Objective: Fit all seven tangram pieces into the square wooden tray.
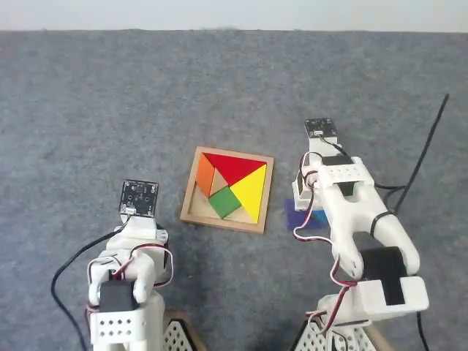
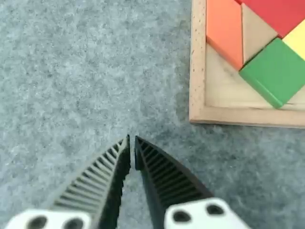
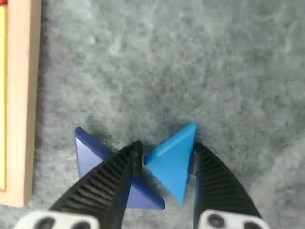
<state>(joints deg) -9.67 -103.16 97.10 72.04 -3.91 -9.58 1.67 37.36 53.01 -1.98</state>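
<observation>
The square wooden tray (image 1: 189,212) lies mid-table and holds an orange piece (image 1: 204,175), a red triangle (image 1: 232,167), a yellow triangle (image 1: 251,191) and a green square (image 1: 224,202). Right of the tray, my right gripper (image 3: 165,155) is shut on a light blue triangle (image 3: 171,160), one finger on each side. A dark blue piece (image 3: 88,155) lies beside it on the carpet, partly under one finger; it is also seen from above (image 1: 298,219). My left gripper (image 2: 132,140) is shut and holds nothing, low over the carpet just off the tray's corner (image 2: 198,114).
Grey carpet covers the table. In the tray, bare wood (image 2: 228,90) shows beside the orange piece (image 2: 223,28) and the green square (image 2: 279,71). Cables (image 1: 424,161) trail at the right arm's far side.
</observation>
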